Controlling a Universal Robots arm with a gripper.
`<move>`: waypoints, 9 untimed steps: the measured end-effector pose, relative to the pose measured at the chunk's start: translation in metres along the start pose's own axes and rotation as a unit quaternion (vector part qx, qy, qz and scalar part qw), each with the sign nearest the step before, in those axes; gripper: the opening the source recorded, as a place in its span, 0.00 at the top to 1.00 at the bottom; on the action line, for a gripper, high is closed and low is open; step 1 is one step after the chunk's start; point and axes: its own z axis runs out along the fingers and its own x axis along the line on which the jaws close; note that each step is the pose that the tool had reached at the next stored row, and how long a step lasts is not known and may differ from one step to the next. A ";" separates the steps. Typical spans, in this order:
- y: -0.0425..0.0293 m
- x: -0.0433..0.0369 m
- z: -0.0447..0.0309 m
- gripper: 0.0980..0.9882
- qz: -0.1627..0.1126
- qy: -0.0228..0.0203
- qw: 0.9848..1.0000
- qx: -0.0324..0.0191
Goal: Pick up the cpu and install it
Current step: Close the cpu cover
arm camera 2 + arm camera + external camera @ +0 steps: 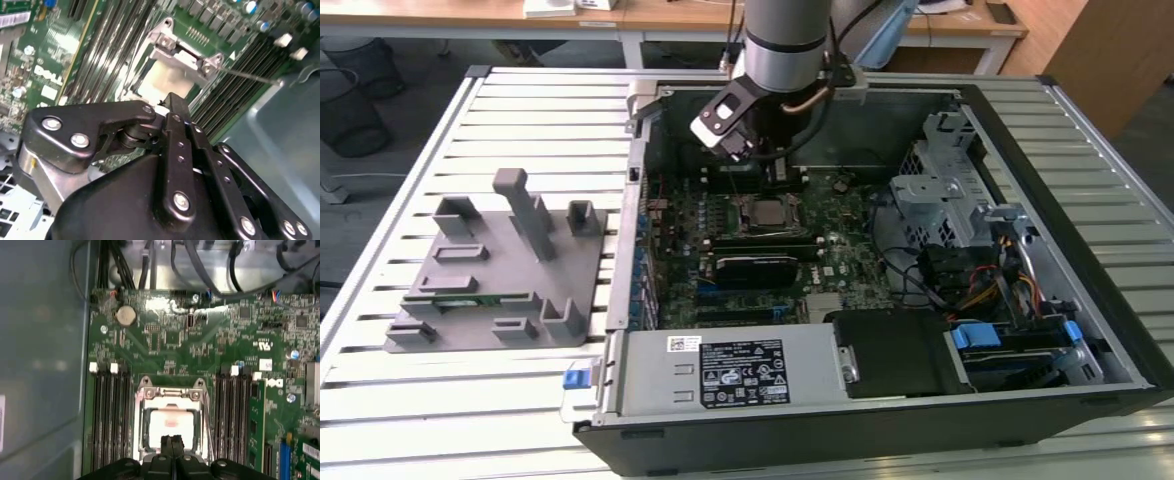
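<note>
**Desk:** First wrist view, where's the chip?

**Me:** I see the chip (pixel 167 421) lying inside the socket frame (pixel 170 390) on the green board (pixel 165 340). My gripper (pixel 173 439) hangs over it, fingers pressed together, holding nothing.

A slatted pale metal table (pixel 454 400) spread across the exterior view. Beyond it stood a wooden desk (pixel 680 15) on white legs. A black mesh bin (pixel 350 110) sat on the dark floor (pixel 358 225) at the exterior view's left, and a brown wooden panel (pixel 1101 50) rose at its right. The light was even and bright.
</note>
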 end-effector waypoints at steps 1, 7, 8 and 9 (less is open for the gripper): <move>-0.0011 0.0000 0.0012 0.99 0.000 0.000 1.000 0.000; -0.0099 -0.0002 0.0119 0.99 0.000 -0.001 1.000 0.000; -0.0119 -0.0003 0.0136 0.99 0.000 -0.001 1.000 0.000; -0.0135 -0.0003 0.0154 0.99 0.000 -0.001 1.000 0.000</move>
